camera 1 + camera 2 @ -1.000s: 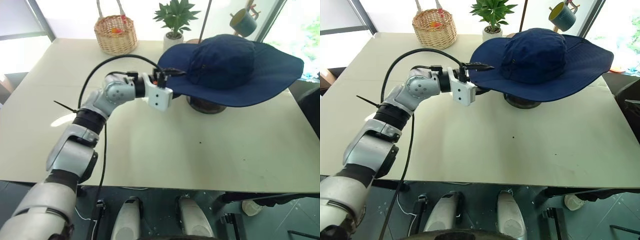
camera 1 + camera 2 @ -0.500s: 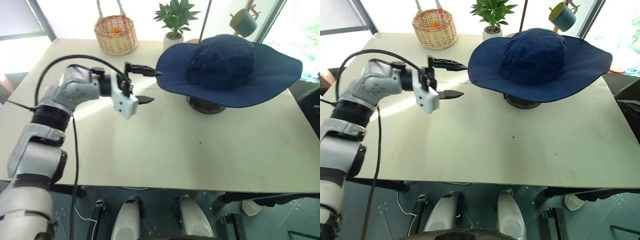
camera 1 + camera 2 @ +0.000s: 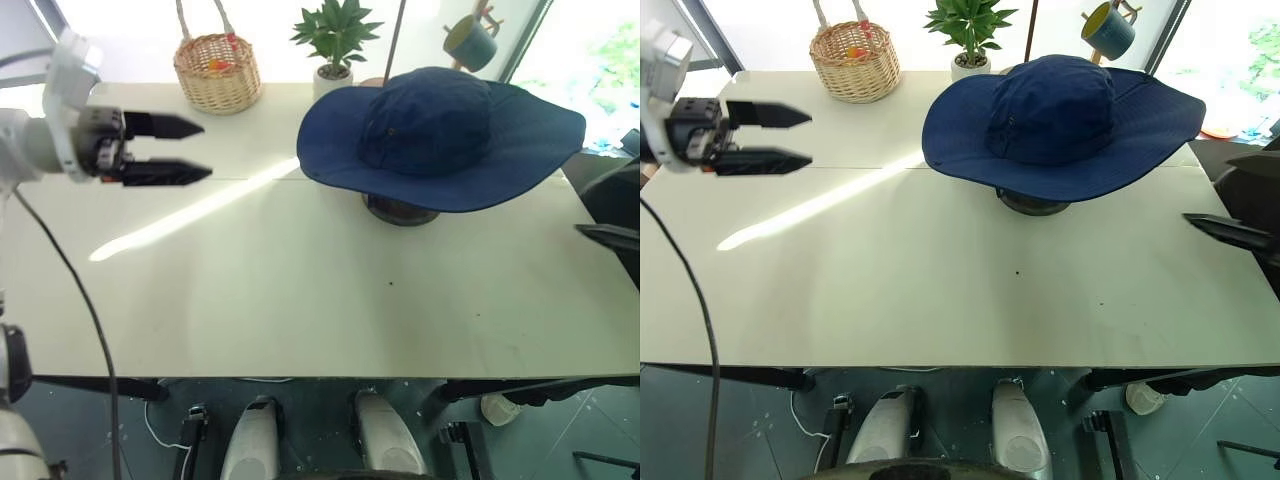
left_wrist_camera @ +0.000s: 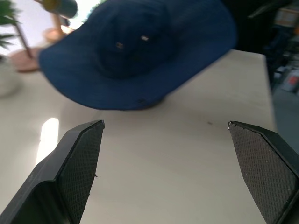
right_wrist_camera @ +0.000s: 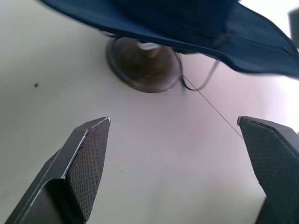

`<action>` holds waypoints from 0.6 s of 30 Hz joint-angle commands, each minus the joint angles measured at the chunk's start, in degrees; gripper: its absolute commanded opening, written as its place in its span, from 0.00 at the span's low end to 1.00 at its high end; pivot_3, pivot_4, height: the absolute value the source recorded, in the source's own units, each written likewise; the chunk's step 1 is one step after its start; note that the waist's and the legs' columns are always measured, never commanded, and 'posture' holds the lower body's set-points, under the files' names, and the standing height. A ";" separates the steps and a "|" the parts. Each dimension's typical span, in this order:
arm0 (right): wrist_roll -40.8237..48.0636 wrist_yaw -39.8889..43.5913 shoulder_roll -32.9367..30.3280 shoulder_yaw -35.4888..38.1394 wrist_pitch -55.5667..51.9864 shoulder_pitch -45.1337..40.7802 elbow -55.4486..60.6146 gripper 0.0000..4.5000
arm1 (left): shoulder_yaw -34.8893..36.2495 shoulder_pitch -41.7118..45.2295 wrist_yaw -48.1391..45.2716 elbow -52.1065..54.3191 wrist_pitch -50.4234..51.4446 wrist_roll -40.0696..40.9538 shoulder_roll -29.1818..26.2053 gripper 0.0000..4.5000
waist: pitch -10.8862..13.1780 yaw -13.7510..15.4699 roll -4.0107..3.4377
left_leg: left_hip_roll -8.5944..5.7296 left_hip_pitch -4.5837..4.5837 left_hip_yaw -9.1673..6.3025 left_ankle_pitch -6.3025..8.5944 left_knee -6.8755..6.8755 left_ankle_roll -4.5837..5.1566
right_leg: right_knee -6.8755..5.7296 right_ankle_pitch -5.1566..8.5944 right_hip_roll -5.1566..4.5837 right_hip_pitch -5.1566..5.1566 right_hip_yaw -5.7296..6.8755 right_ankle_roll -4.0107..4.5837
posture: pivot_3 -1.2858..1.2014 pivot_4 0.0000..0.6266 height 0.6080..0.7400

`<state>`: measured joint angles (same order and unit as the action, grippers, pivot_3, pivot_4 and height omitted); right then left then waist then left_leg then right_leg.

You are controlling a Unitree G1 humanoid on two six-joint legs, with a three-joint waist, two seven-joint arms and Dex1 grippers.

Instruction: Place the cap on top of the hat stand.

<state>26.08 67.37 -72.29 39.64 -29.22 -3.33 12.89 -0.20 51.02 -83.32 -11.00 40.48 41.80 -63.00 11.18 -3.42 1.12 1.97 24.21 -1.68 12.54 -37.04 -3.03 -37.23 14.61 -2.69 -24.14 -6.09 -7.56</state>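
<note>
Left eye view showed the wide-brimmed navy blue fabric cap point(image 3: 440, 135) already resting on the grey-brown mushroom-shaped hat stand point(image 3: 400, 210), whose round base peeked from beneath the brim on the pale worktop point(image 3: 300, 300); the placing looked done. Compared with a second earlier, the left hand point(image 3: 195, 150) had pulled well away from the stand, fingers spread and empty; the right hand point(image 3: 1225, 232) was at the far right edge of the view, still open.
</note>
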 commanded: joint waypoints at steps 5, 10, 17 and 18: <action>-4.47 -3.97 -1.67 -17.16 10.38 -11.61 7.30 1.00 | 1.20 1.81 -1.39 8.09 1.68 -0.09 1.45 0.99 | 0.00 0.18 0.01 | -0.01 0.05 0.01 -0.01 -0.05 -0.02 | 0.03 0.05 -0.02 -0.01 0.00 0.10 | 0.52 0.24 1.00; -13.36 -4.37 -1.46 -28.62 17.86 -17.64 3.36 1.00 | 1.20 3.15 -1.55 8.71 2.11 -0.51 3.50 0.99 | 0.01 0.23 0.01 | 0.00 0.18 0.01 -0.01 -0.05 -0.02 | 0.02 0.03 -0.02 -0.18 0.00 0.08 | 0.52 0.24 1.00; -21.58 -6.76 3.61 -37.74 21.33 -26.66 -4.76 0.81 | 1.14 4.02 -1.54 8.62 1.36 -2.12 4.73 1.00 | 0.02 0.05 0.00 | 0.00 0.18 0.02 -0.01 -0.04 -0.02 | -0.02 0.03 -0.01 -0.23 -0.01 0.08 | 0.52 0.24 1.00; -21.17 -6.45 3.85 -37.46 21.06 -26.60 -4.32 0.70 | 1.27 4.05 -1.58 8.55 1.43 -2.18 4.75 1.00 | 0.03 0.09 -0.02 | 0.00 0.19 0.02 -0.01 -0.03 -0.02 | -0.03 0.03 -0.01 -0.22 0.00 0.08 | 0.52 0.24 1.00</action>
<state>4.71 60.67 -68.36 0.47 -8.74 -28.71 7.52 -0.37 53.95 -84.65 -3.30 42.20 39.84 -57.89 11.21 -3.33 1.11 1.96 24.42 -1.66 12.53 -37.08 -3.05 -37.25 14.65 -2.70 -24.37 -6.10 -7.50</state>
